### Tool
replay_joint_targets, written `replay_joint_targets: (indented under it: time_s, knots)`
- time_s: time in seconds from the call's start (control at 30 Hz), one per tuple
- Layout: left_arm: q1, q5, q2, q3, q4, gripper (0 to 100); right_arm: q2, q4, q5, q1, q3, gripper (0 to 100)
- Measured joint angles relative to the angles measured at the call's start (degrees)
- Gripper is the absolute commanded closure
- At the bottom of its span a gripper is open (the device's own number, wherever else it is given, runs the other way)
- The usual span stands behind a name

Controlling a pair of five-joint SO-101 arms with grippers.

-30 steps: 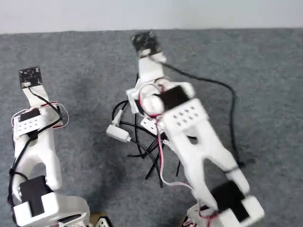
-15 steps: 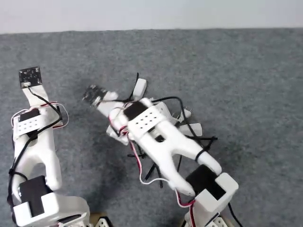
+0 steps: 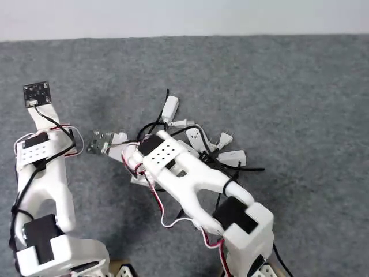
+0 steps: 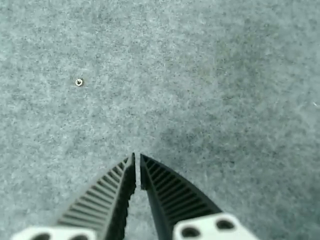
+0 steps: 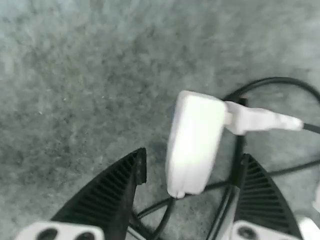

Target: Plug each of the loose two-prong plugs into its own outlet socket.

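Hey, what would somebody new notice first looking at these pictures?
The tangle of white plugs and black cords in the middle of the grey felt table, with the right arm stretched over it. The right claw is open on either side of a white outlet block. The left claw is shut over bare felt.

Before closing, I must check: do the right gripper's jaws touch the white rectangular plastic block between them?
Apart. The right wrist view shows a gap on each side between the open jaws and the white rectangular plastic block.
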Motion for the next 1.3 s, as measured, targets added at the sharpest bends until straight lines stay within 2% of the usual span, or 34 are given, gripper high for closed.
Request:
replay_joint_targets:
  time_s: [0.17, 0.33, 0.4, 0.73, 1.1, 1.3]
  knots:
    - [0.0, 0.0, 0.0, 0.0, 0.0, 98, 2.5, -3.6, 1.2, 0.2, 0.0, 74.9]
    - [0.0, 0.0, 0.0, 0.0, 0.0, 98, 3.5, -8.0, 1.3, 2.5, 0.0, 99.4]
    - [0.0, 0.0, 0.0, 0.0, 0.0, 98, 3.5, -9.5, 1.3, 3.3, 0.0, 97.2]
    - [0.0, 0.0, 0.0, 0.0, 0.0, 98, 3.5, -10.1, 1.4, 6.9, 0.0, 99.1]
    - [0.0, 0.0, 0.0, 0.0, 0.0, 98, -0.7, -10.0, 7.7, 12.7, 0.0, 99.1]
    - [0.0, 0.0, 0.0, 0.0, 0.0, 98, -7.6, -6.0, 9.4, 15.8, 0.0, 99.1]
